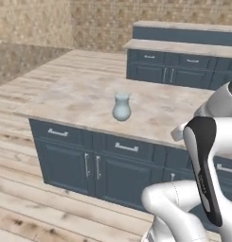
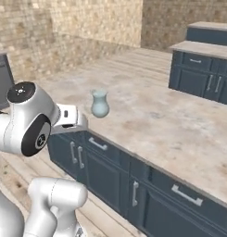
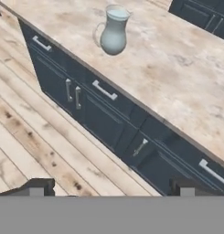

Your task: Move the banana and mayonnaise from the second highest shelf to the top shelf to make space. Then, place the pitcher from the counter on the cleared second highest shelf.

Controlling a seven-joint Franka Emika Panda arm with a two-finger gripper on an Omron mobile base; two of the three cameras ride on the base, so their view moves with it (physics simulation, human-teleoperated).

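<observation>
A clear, pale bluish pitcher [image 1: 121,107] stands upright on the beige marbled bench [image 1: 79,94], set back a little from its front edge above the dark blue cabinets [image 1: 89,160] with silver bar handles. The pitcher has a bulbous body, a narrower neck and a flared rim; in the hand view its side handle curves off the left of the body. To the right of the pitcher in the left base view, the white arm [image 1: 202,156] rises folded, its dark-striped link upright and the hand held level off the bench's front edge, well apart from the pitcher. The pincer [image 3: 112,187] stands wide open, holding nothing, its two dark fingertips [image 3: 36,187] spread over the wooden floor [image 3: 26,146] in front of the cabinets.
</observation>
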